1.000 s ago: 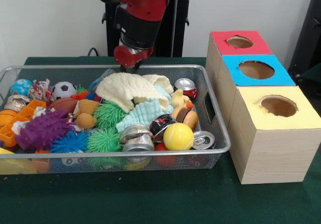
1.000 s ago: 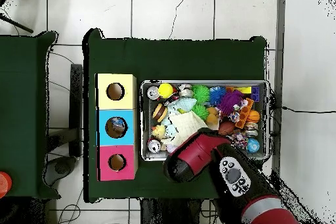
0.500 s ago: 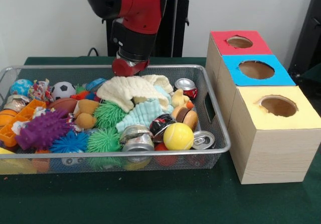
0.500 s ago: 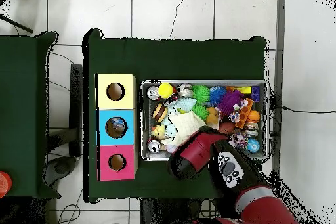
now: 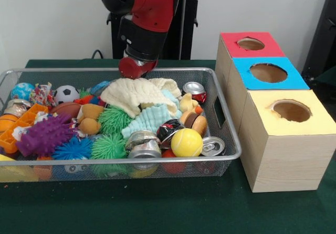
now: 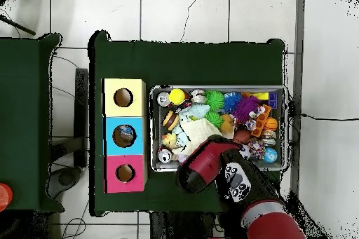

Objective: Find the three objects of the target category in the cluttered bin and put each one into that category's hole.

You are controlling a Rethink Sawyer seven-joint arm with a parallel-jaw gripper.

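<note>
Above the far rim of the bin (image 5: 226,119), we see the claw (image 5: 134,67) over a cream cloth (image 5: 131,93); its grip we cannot tell. Beside the bin sits the blue-topped hole (image 5: 268,72). No clear film pieces are visible.

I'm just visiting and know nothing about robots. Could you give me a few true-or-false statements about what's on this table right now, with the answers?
1. The yellow tennis ball lies inside the wire bin. True.
2. The blue-topped box stands between the red-topped box and the yellow-topped box. True.
3. The cream cloth hangs over the bin's rim. False: it lies on top of the toys, inside the bin.
4. The arm's end is over the boxes. False: it is over the bin's far side, by the cream cloth.
5. The purple spiky toy sits on the red-topped box. False: it is in the bin.
</note>
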